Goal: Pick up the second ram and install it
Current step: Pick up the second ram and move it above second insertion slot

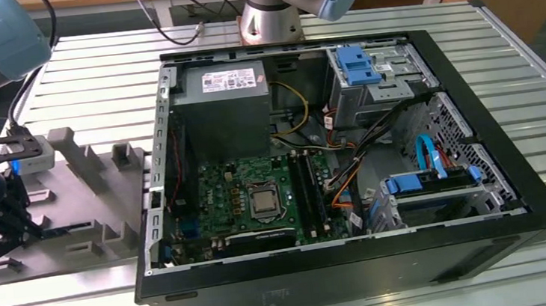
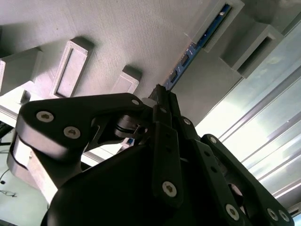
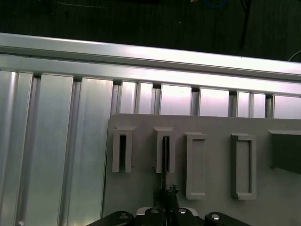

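The second ram [image 2: 188,59] is a thin blue-green stick standing on edge in a slot of the grey holder plate [image 2: 117,33]. In the first wrist view the ram [image 3: 165,153] shows edge-on, its far end inside a raised slot block. My gripper [image 2: 161,92] has its black fingers pressed together on the ram's near end. In the first wrist view the gripper [image 3: 165,192] meets the stick just short of that block. In the exterior view the gripper [image 1: 0,232] hangs over the holder plate [image 1: 88,208] at that view's far left, partly hiding the ram.
The open black computer case [image 1: 354,265] lies to the exterior view's right of the plate, with the green motherboard [image 1: 222,195], its long black slots [image 1: 302,188] and a grey power-supply box [image 1: 223,105]. Other raised slot blocks [image 3: 243,165] stand on the plate. The table [image 1: 86,88] is ribbed aluminium.
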`<action>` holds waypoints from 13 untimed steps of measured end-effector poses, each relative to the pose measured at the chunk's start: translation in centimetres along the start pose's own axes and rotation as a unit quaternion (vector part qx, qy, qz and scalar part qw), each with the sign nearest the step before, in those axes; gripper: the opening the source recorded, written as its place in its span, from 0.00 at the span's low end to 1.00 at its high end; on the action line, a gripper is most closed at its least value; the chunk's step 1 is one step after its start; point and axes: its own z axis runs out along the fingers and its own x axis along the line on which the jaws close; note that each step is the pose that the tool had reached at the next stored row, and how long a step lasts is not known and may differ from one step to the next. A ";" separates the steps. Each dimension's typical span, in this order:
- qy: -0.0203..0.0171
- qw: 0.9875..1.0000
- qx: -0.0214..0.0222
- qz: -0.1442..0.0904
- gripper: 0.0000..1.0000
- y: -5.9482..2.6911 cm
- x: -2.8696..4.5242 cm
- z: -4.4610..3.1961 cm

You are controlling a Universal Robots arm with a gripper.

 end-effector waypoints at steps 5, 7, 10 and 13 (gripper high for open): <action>0.000 1.000 0.001 0.012 0.13 -0.01 -0.01 0.01; 0.000 1.000 0.001 0.012 0.13 0.00 0.00 0.02; 0.000 1.000 0.001 0.012 0.13 0.00 0.00 0.03; 0.000 1.000 0.001 0.012 0.13 0.00 0.00 0.03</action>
